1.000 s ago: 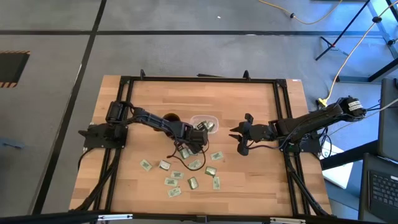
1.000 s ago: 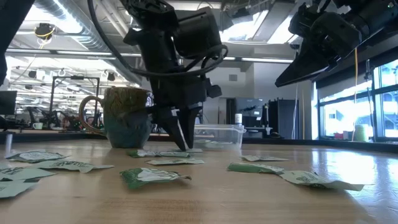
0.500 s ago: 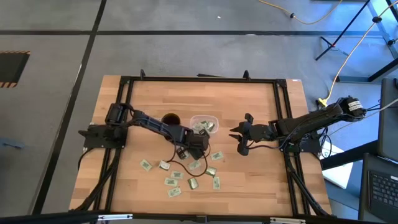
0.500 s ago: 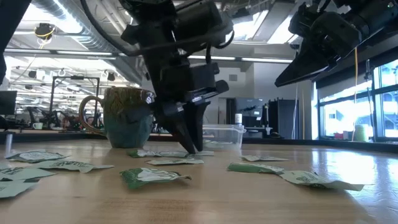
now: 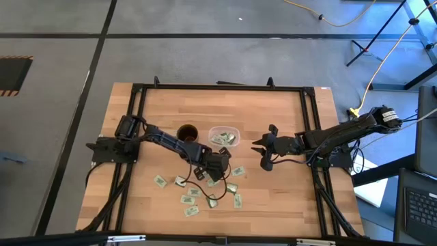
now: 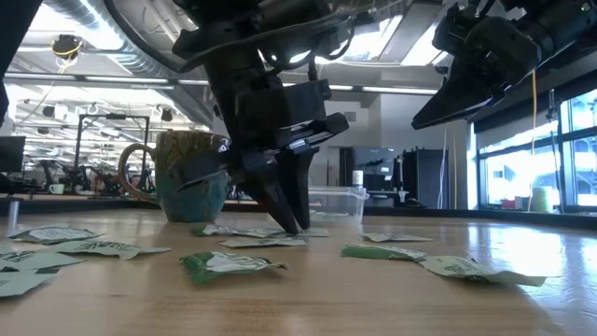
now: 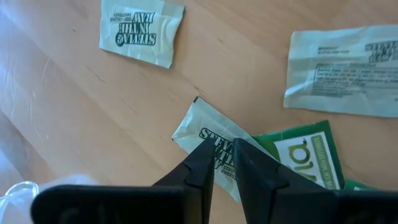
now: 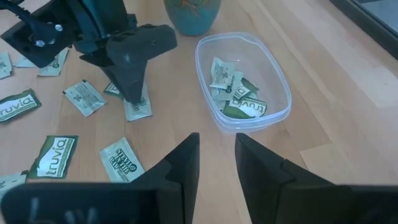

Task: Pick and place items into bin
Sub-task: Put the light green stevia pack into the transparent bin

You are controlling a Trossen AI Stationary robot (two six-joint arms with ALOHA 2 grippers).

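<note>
1. Left claw (image 7: 224, 163): tips down on a pale packet (image 7: 205, 137) on the table (image 5: 273, 198), fingers nearly together with a thin gap; can't tell if it grips.
2. Packet print reads "STEVIA IN THE RAW"; green packet (image 7: 305, 158) just beside it reads "truvia".
3. Bin (image 8: 244, 79) near left claw, toward table's far edge, packets inside.
4. Right claw (image 5: 263, 152): hovering, slightly parted, empty, toward table's right edge.

A brown-rimmed mug (image 5: 187, 131) stands on the wooden table (image 5: 287, 198), a yellow cable (image 5: 341, 20) trailing across the grey floor (image 5: 54, 123).
</note>
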